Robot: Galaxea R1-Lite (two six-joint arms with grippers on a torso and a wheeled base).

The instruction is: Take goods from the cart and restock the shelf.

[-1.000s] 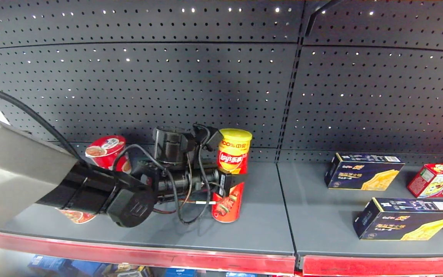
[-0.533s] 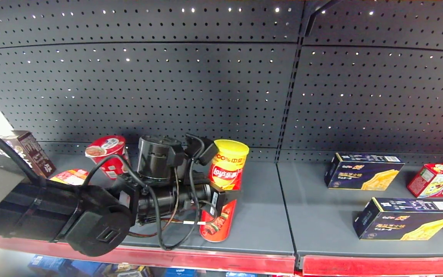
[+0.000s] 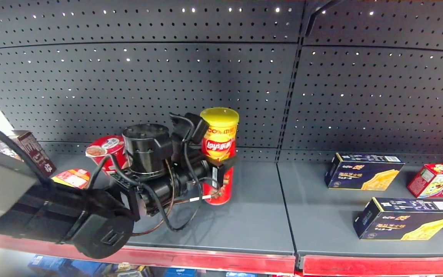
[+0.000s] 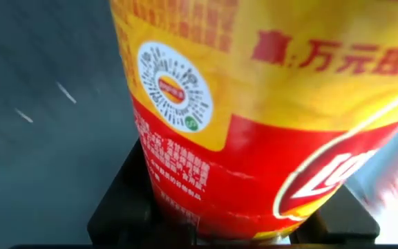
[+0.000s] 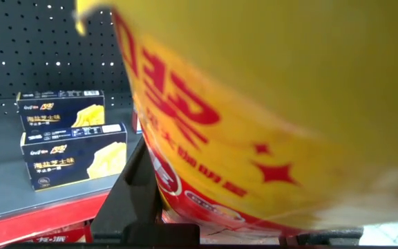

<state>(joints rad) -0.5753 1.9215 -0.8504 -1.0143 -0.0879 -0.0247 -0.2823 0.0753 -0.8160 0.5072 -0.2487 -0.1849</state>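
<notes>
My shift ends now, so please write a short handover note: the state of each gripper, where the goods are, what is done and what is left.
The left gripper has its fingers shut on the chip can, upright at the back of the shelf, beside the red cup. I cannot tell if its base touches.
The right gripper is shut on a yellow-and-red container, in front of the shelf near the dark boxes.
Done: can grasped on the shelf.
Left: lift it away, then probably place the container.
</notes>
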